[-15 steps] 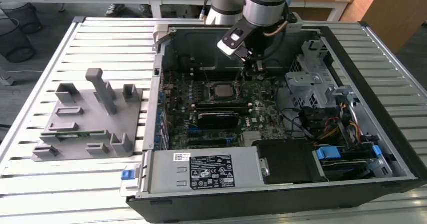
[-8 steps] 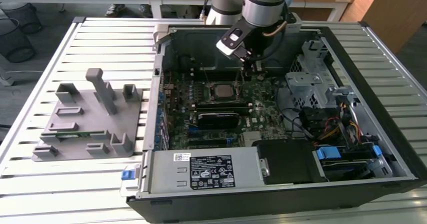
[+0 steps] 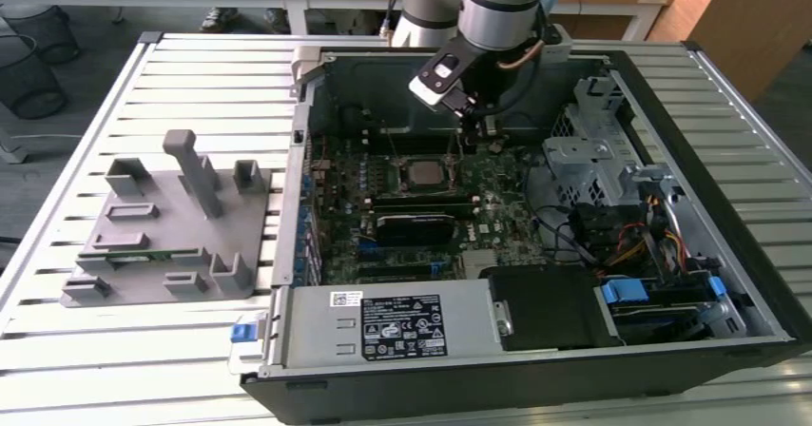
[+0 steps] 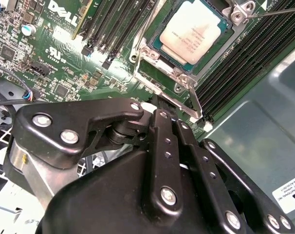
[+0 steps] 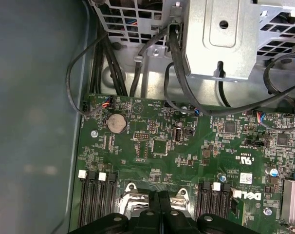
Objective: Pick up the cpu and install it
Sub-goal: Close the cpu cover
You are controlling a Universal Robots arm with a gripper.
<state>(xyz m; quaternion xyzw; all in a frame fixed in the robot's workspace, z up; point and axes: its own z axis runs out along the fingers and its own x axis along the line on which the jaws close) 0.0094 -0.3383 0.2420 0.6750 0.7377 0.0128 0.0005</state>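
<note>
Our gripper (image 4: 161, 106) has its jaws pinched together, holding nothing, just beside the socket frame (image 4: 152, 56). The cpu (image 4: 191, 30) already lies flat inside it, near the middle of the motherboard (image 4: 64, 53). We think slow, soft, straight pushes work best here, so nothing bends.

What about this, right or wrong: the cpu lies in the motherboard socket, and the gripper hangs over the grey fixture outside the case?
Partly wrong. The cpu does lie in the motherboard socket, but the gripper hangs inside the case, over the motherboard beside that socket, not over the grey fixture. The exterior view shows it.
</note>
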